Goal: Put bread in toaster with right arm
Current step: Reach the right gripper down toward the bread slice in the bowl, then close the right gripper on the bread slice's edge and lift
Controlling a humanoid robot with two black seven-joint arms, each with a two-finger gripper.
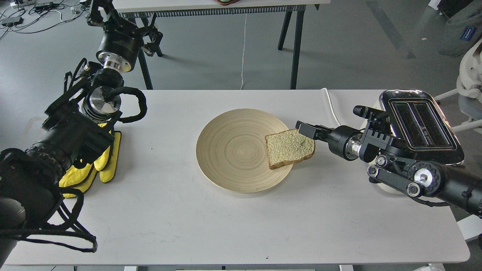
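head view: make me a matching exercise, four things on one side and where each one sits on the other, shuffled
Things:
1. bread
2. toaster
3. yellow cloth
4. wooden plate

Places:
A. right end of the table
B. middle of the table
C. left side, beside the left arm
D. overhanging the plate's right rim, at the right gripper

Pairs: 1-D, 2-A, 3-C, 4-B

Left of my right gripper (303,128) sits a round beige wooden plate (233,150), its near rim just below my fingertips, on the white rectangular table (226,229). Far off to my left lies a crumpled yellow cloth (101,162). Beyond the gripper, a black-legged white table (293,45) stands on grey floor.
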